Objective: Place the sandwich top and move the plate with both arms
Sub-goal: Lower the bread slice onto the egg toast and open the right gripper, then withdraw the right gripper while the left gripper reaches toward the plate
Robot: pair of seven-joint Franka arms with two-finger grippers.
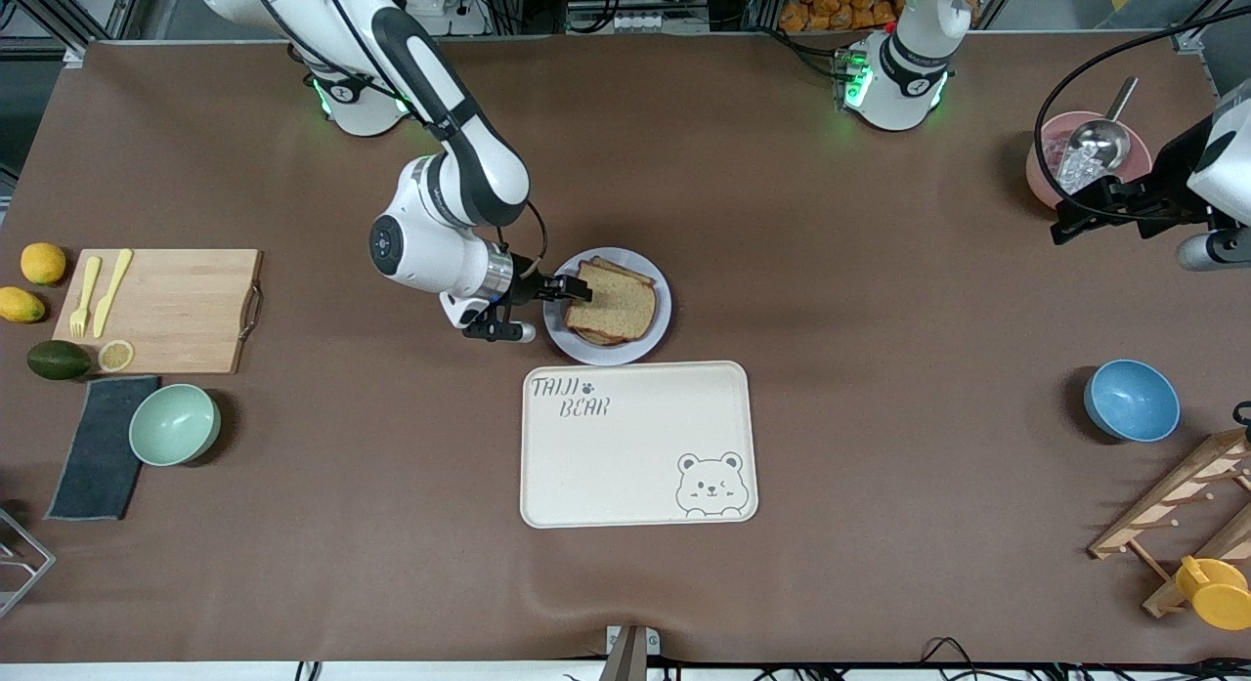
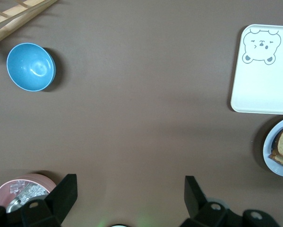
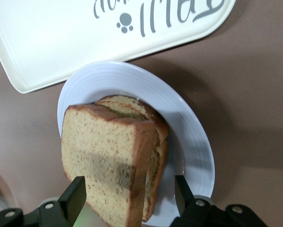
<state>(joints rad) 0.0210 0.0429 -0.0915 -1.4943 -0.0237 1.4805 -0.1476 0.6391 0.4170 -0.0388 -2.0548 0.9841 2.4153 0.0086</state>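
The sandwich top point(image 1: 614, 302), a tan bread slice with a darker crust, lies a little askew on the lower slices on the lavender-white plate point(image 1: 661, 321), just farther from the front camera than the cream tray. My right gripper point(image 1: 572, 290) is low at the plate's edge toward the right arm's end. In the right wrist view it point(image 3: 129, 184) is open, its fingers standing wide on either side of the top slice point(image 3: 108, 156) over the plate point(image 3: 188, 142). My left gripper point(image 1: 1070, 217) is open and empty beside the pink bowl; the left wrist view shows it point(image 2: 130, 179) over bare table.
The cream bear tray point(image 1: 635, 446) lies right beside the plate, nearer the camera. A pink bowl with a metal scoop point(image 1: 1051, 163), a blue bowl point(image 1: 1131, 400) and a wooden rack point(image 1: 1183, 505) are at the left arm's end. A cutting board point(image 1: 161, 310) and a green bowl point(image 1: 174, 424) are at the right arm's end.
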